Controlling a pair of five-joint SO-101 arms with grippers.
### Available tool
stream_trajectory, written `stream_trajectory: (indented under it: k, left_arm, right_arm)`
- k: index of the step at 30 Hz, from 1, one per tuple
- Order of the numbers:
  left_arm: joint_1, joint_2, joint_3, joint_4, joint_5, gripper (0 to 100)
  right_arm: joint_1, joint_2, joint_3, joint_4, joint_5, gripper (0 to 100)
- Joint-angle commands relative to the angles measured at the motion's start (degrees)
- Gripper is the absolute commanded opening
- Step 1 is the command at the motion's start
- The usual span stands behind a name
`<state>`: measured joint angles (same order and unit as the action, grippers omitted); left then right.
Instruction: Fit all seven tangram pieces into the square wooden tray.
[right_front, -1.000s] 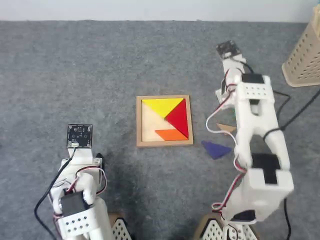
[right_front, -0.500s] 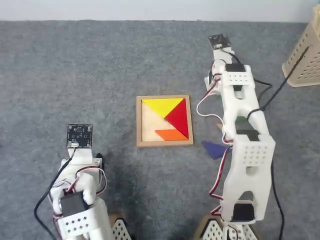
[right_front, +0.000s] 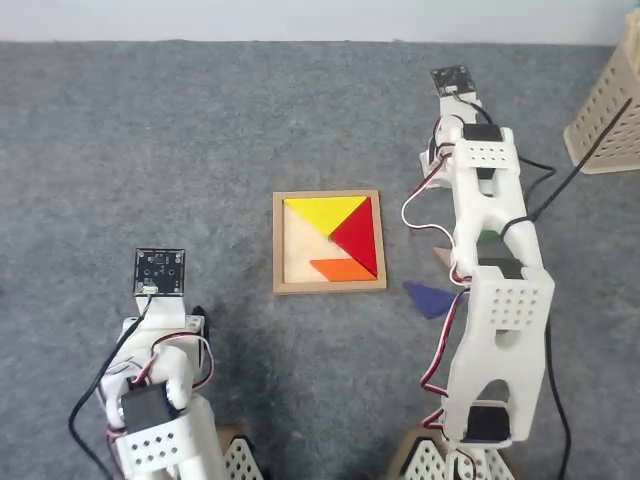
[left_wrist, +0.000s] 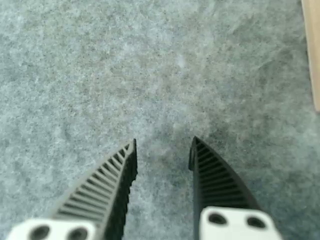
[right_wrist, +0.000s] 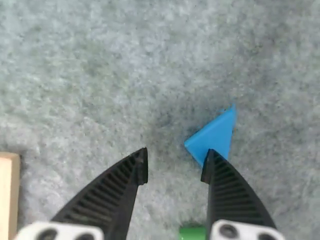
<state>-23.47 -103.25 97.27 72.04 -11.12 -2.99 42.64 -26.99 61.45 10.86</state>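
Tray (right_front: 298, 256) holds yellow triangle (right_front: 322, 212), red triangle (right_front: 358, 240), orange piece (right_front: 343, 269).

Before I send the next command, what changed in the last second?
The right arm unfolded and stretched farther from its base; its open pincer hangs over the carpet beside the blue triangle, holding nothing. The left arm, the tray and the purple piece stayed put.

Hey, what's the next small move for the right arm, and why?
Probably nudge the right gripper sideways toward the blue triangle before lowering. Its fingers are open, but the triangle lies on the carpet beside one fingertip, not in the gap, so closing now would likely miss it. The tray has bare wood showing.
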Motion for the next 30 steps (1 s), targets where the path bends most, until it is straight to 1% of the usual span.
stream_trajectory:
  k: [1, 7, 14, 19, 26, 28, 30]
  left_arm:
    - [-0.26, -0.44, -0.66, 0.18, -0.35, 17]
    - [-0.26, -0.44, -0.66, 0.18, -0.35, 17]
    - [-0.26, -0.44, -0.66, 0.18, -0.35, 17]
    - [-0.26, -0.44, -0.66, 0.18, -0.35, 17]
    - [-0.26, -0.44, -0.66, 0.18, -0.35, 17]
    - [-0.26, -0.44, -0.66, 0.18, -0.35, 17]
    - [-0.26, -0.44, -0.66, 0.18, -0.35, 17]
  right_arm:
    - [1.01, -6.73, -2.9, -0.92, -0.7, 19.1]
    - [1.1, -3.56, -2.81, -9.1, -0.7, 19.1]
    - [1.71, 1.36, -2.9, -9.71, -0.35, 19.1]
    - [3.12, 2.51, -2.81, -7.16, -0.53, 19.0]
    - [4.26, 2.24, -2.81, 2.33, -0.26, 18.9]
    - [4.26, 2.24, -2.81, 4.0, -0.09, 16.2]
    - [4.35, 2.15, -2.81, 5.32, 1.32, 10.3]
